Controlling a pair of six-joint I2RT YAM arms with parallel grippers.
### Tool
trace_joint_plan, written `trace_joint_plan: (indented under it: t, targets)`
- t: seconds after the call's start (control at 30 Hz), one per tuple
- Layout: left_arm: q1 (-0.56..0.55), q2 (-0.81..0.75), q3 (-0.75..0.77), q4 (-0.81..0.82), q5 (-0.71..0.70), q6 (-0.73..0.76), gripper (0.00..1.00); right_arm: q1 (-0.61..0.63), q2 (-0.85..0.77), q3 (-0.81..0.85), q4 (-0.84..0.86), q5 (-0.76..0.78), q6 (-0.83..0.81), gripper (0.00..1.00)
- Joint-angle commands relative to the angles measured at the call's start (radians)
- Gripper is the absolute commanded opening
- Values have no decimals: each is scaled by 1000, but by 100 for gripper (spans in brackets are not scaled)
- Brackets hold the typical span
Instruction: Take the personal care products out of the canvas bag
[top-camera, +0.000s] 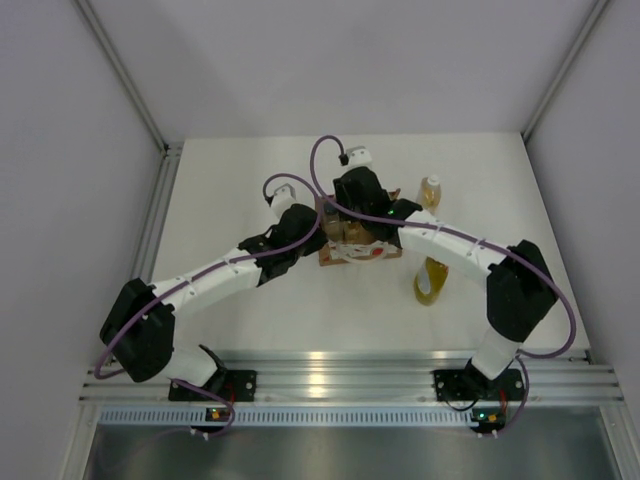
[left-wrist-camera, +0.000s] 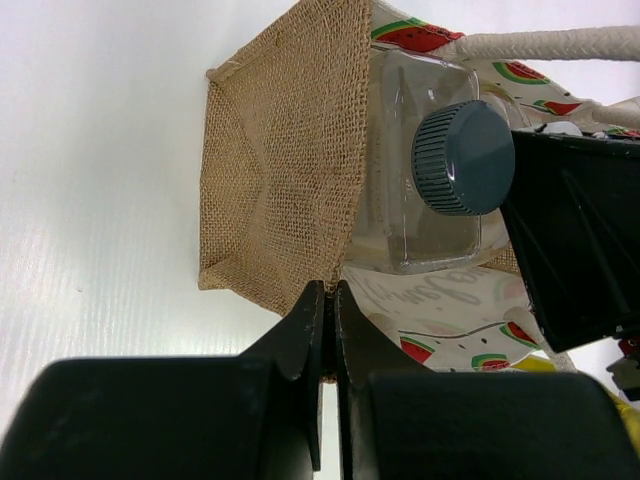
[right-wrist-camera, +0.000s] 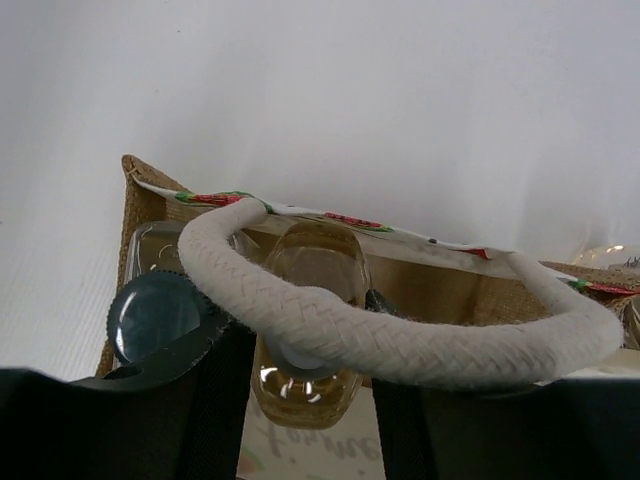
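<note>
Tan-brown canvas bag: left gripper is pinched together on its rim.
Amber plastic bottle: right gripper is closing around it.
Risk: white rope handle may catch the bottle and lift the bag.

partly hidden cursive lettering on white band of canvas bag, unreadable

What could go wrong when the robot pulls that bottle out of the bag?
The rope handle lies across the right tool around the amber bottle, so lifting may snag it and drag the canvas bag. The left tool pinches only the bag's edge, so it might slip. The grey-capped bottle sits close and could get bumped.
</note>
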Motion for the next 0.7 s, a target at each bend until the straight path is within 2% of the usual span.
trace_joint_plan:
  t: [0.0, 0.03, 0.17, 0.27, 0.33, 0.67]
  targets:
    - [-4, -8, -25, -39, 11, 16, 0, -2, 16, 31, 13, 20, -5, 44]
    - [-4, -6, -25, -39, 11, 14, 0, -2, 17, 34, 13, 20, -5, 42]
    - [-4, -5, -27, -39, 9, 14, 0, -4, 10, 33, 15, 20, -5, 17]
    - [-4, -6, -27, -39, 8, 16, 0, -4, -12, 31, 13, 22, -8, 10]
    - [-4, -6, -27, -39, 9, 14, 0, -4, -24, 31, 13, 22, -10, 1]
    - [-4, -3, -27, -39, 11, 8, 0, -4, -124, 83, -4, 26, -36, 0]
